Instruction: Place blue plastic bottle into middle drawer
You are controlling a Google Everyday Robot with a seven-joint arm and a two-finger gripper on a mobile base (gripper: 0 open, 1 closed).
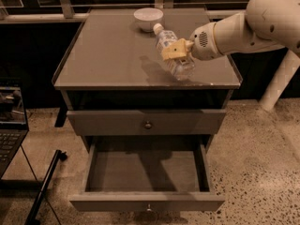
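My gripper (176, 52) is shut on the blue plastic bottle (171, 52), a small clear bottle with a white cap. It holds the bottle tilted, cap up and to the left, above the right part of the cabinet top (108, 55). The white arm reaches in from the upper right. The middle drawer (146, 177) is pulled open below and looks empty; its knob (148, 208) shows at the front. The drawer above it (146, 121) is closed.
A white bowl (148, 18) stands at the back of the cabinet top. A laptop (10, 121) sits at the left edge. A dark pole (44, 186) lies on the speckled floor to the left. A white pillar (279, 86) stands at the right.
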